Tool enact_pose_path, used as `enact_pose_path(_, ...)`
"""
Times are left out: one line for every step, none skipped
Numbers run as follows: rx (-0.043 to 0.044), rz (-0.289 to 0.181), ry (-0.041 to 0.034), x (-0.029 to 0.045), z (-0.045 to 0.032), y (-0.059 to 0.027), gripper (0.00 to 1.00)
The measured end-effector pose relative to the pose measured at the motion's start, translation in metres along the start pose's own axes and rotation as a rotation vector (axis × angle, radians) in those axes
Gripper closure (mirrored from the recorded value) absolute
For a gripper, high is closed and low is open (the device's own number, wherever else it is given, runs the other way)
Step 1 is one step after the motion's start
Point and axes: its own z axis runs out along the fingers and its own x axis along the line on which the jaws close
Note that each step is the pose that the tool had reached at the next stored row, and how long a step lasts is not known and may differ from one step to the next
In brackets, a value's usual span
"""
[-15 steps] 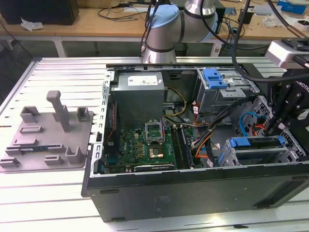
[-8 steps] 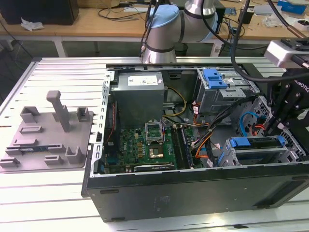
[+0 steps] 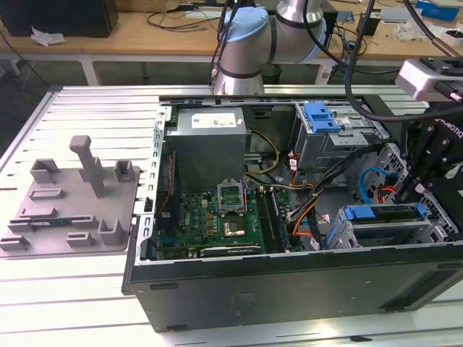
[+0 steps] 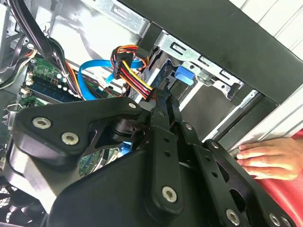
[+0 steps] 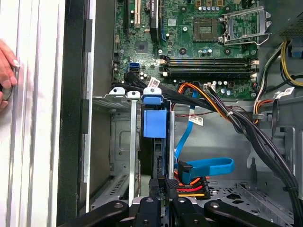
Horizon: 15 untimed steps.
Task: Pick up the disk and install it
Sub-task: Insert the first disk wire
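I'm seeing one gripper working inside the case, fingers nearly closed beside the one disk, which is sitting upright in the drive cage. One hand is resting outside the case.

1. In the exterior view we look down from high and fairly far at the open computer case, across its near side wall, seeing the whole interior and the tabletop around it.
2. In the first wrist view we look close and straight down into the case's drive cage, the motherboard beyond it.
3. In the second wrist view we sit very close behind the end effector, facing that same cage obliquely.
4. Both wrist views share the cage, the cables and a hand outside the case.
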Motion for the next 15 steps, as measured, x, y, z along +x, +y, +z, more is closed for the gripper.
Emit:
enact_pose_path(0.0,0.0,0.0,0.0,0.0,-0.0001,0.84)
enact_pose_path(0.0,0.0,0.0001,0.0,0.0,-0.0002,0.84)
enact_pose_path(0.0,0.0,0.0001,0.0,0.0001,-0.0003,0.84)
enact_pose_path(0.0,0.0,0.0001,0.0,0.0001,-0.0004,0.84)
enact_pose_path(0.0,0.0,0.0002,0.0,0.0002,-0.0004,0.84)
enact_pose_path(0.0,0.001,0.0002,0.0,0.0003,-0.0004,0.84)
enact_pose_path(-0.0001,0.001,0.0,0.0,0.0005,-0.0004,0.84)
enact_pose_path(-0.0001,0.002,0.0,0.0,0.0007,-0.0004,0.84)
enact_pose_path(-0.0002,0.002,-0.0001,0.0,0.001,-0.0005,0.84)
enact_pose_path(-0.0002,0.003,-0.0001,-0.0001,0.0012,-0.0005,0.84)
enact_pose_path(-0.0002,0.004,-0.0002,-0.0001,0.0015,-0.0005,0.84)
enact_pose_path(-0.0002,0.004,-0.0002,-0.0001,0.0016,-0.0005,0.84)
enact_pose_path(-0.0002,0.004,-0.0002,-0.0001,0.0019,-0.0005,0.84)
enact_pose_path(-0.0002,0.005,-0.0001,-0.0001,0.002,-0.0005,0.84)
enact_pose_path(-0.0003,0.005,-0.0002,-0.0001,0.0022,-0.0005,0.84)
